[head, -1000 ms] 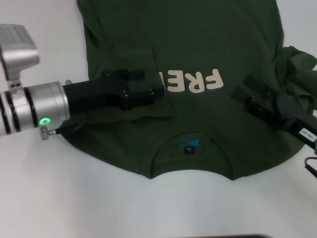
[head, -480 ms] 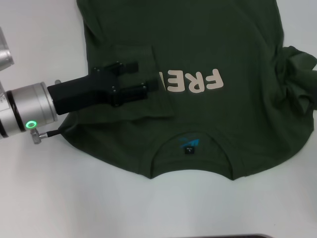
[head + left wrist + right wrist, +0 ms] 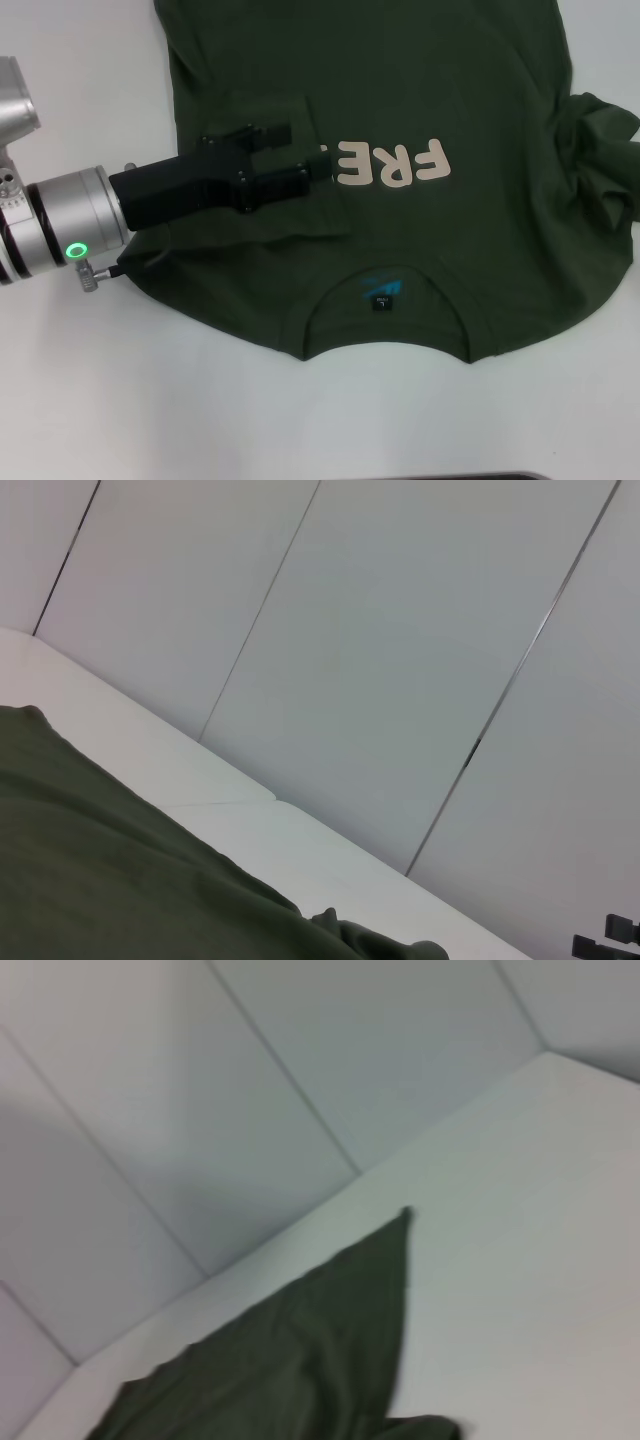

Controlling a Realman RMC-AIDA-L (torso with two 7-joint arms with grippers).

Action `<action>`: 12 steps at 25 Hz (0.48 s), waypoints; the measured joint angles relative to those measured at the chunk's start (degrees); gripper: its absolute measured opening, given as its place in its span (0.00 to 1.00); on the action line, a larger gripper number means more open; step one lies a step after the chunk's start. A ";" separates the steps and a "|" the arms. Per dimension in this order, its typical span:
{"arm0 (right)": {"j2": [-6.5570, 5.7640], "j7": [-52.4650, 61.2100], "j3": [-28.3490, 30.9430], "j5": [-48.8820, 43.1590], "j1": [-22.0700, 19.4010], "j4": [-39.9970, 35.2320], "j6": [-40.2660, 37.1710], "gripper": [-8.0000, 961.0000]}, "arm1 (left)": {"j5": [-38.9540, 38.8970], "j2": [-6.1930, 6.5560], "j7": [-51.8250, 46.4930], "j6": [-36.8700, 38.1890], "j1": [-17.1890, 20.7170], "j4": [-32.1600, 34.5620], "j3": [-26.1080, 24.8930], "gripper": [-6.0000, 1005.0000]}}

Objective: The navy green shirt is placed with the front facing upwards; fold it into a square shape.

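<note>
The shirt (image 3: 400,200), soft matte navy green cotton with cream block letters, lies face up on my smooth white bench (image 3: 150,400), its left sleeve folded inward, its right one bunched. My left hand (image 3: 305,150) hovers over that folded sleeve, black fingers parted, gripping nothing.

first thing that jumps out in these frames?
The navy green shirt fills the white table, front up, cream "FREE!" lettering mid-chest, collar toward the robot. The left gripper hovers open over the sleeve folded in on the robot's left, fingertips at the lettering's edge. The sleeve on the robot's right lies bunched and unfolded; the right gripper is out of view.
</note>
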 joint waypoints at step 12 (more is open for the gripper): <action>-2.55 6.96 -1.37 -11.67 10.85 -0.33 6.35 0.95 | 0.34 0.35 -0.96 -0.13 -0.35 -0.79 0.15 0.87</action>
